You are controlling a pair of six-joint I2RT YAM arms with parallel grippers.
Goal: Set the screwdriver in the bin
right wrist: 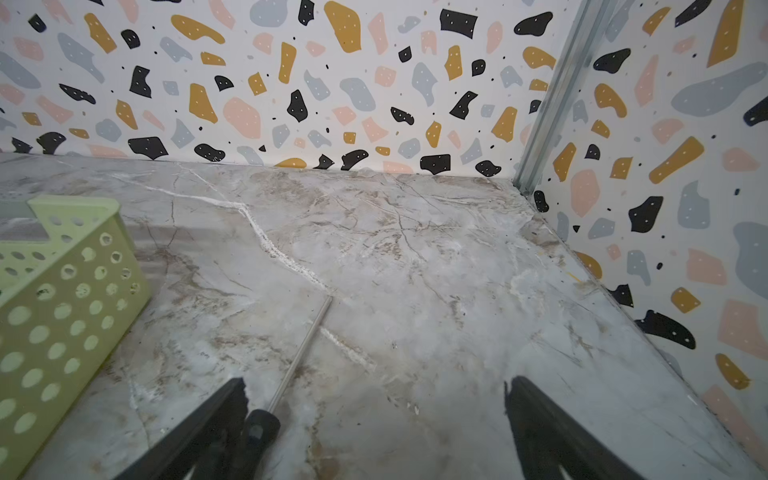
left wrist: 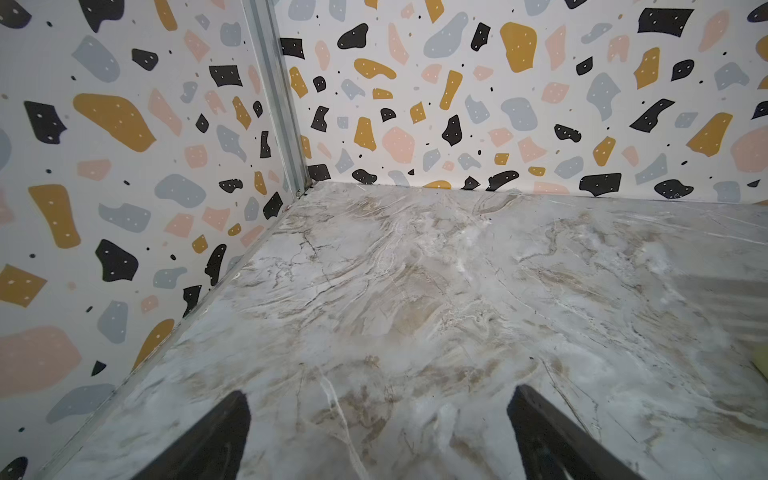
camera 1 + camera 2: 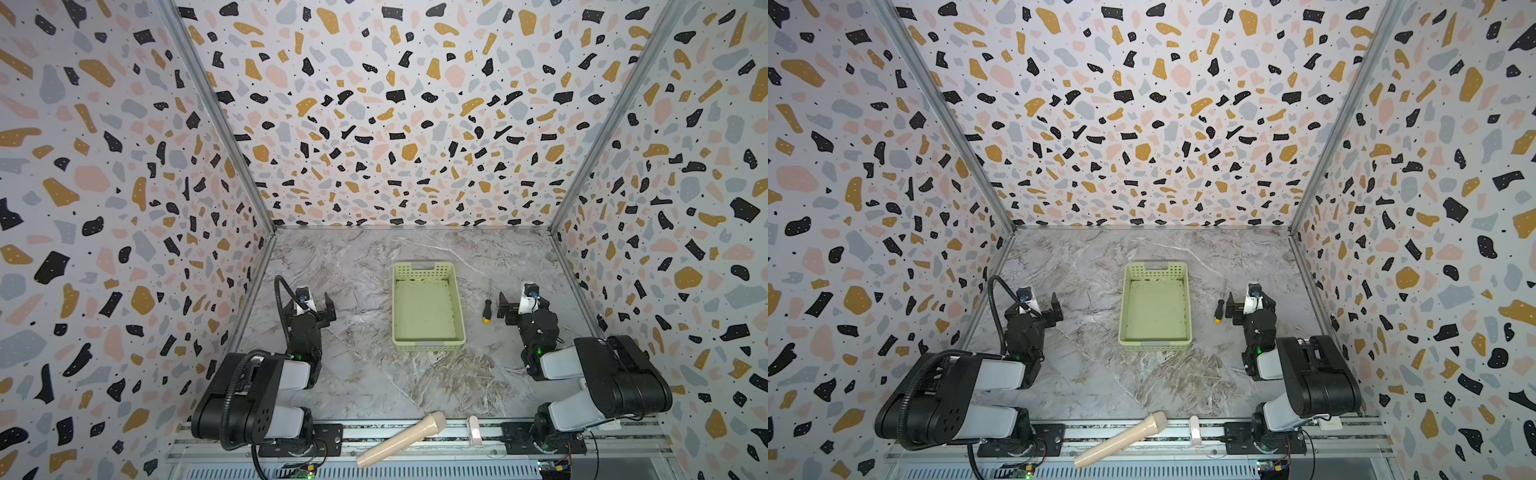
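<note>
Both arms are seen folded low at the near corners of the table (image 3: 374, 374), with the forearms pointed toward the far wall. The right gripper (image 1: 374, 386) is held close above the surface, its fingers spread wide with nothing clasped. The left gripper (image 2: 378, 399) is likewise spread over bare table. The screwdriver (image 3: 487, 305) is laid flat just right of the bin (image 3: 428, 270), between it and the right gripper, with the tip toward the far wall and the yellow end nearest. Only in the right wrist view is its black handle shown right beside the finger on the bin's side; whether they touch cannot be told. Only in the top views is a beige cylinder (image 3: 401, 444) shown, lying across the near rail.
</note>
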